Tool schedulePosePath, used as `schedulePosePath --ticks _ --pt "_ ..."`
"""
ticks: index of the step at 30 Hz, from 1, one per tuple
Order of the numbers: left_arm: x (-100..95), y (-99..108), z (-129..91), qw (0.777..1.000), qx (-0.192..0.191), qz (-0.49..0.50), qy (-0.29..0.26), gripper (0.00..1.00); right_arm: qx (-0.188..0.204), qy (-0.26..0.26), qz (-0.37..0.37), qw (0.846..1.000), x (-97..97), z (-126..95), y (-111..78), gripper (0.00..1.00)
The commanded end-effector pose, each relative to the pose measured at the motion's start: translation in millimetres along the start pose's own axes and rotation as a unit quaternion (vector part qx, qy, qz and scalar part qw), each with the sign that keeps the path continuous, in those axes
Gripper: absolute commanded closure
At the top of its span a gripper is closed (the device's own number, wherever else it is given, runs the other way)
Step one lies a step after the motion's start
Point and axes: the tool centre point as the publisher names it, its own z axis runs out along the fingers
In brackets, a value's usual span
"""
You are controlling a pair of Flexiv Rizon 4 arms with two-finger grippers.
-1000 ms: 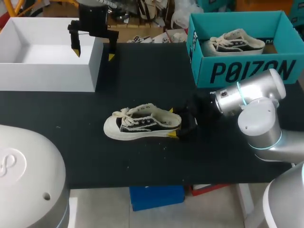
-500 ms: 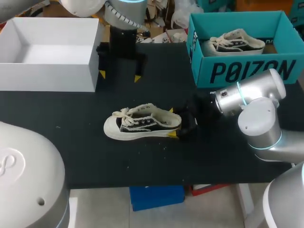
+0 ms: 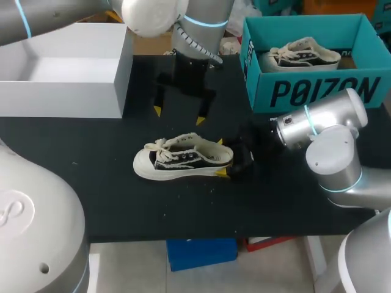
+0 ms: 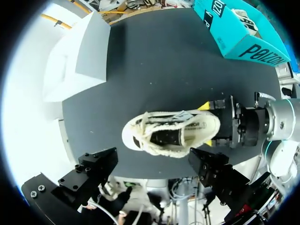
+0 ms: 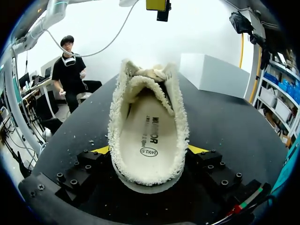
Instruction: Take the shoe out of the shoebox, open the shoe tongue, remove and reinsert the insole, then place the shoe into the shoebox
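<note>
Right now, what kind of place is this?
Probably a robot lab, not a shop: the right gripper clamps a shoe on a black table, the left gripper hangs open above, and a teal shoebox holds another shoe.

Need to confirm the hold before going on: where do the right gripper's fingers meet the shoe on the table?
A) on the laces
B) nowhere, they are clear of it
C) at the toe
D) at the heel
D: the right gripper has one of its fingers against each side of the heel of the shoe.
</note>
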Motion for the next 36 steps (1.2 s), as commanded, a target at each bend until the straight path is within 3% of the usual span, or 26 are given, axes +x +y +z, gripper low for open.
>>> schedulePosePath --ticks 1,18,25,36 --pt "34.4 -11 13 0.999 -0.008 0.005 -0.037 0.00 0.000 -0.001 0.001 1.000 -0.9 4 -1.4 1.00" --pt "70.7 -24 53 0.995 -0.025 -0.004 -0.101 0.00 0.000 -0.001 0.001 1.000 -0.9 4 -1.4 1.00" --pt "68.5 -17 68 0.992 -0.029 -0.015 -0.122 0.00 0.000 -0.001 0.001 1.000 -0.9 4 -1.4 1.00" --pt "54.0 2 85 0.993 -0.023 -0.034 -0.111 0.00 0.000 -0.001 0.001 1.000 -0.9 4 -1.4 1.00"
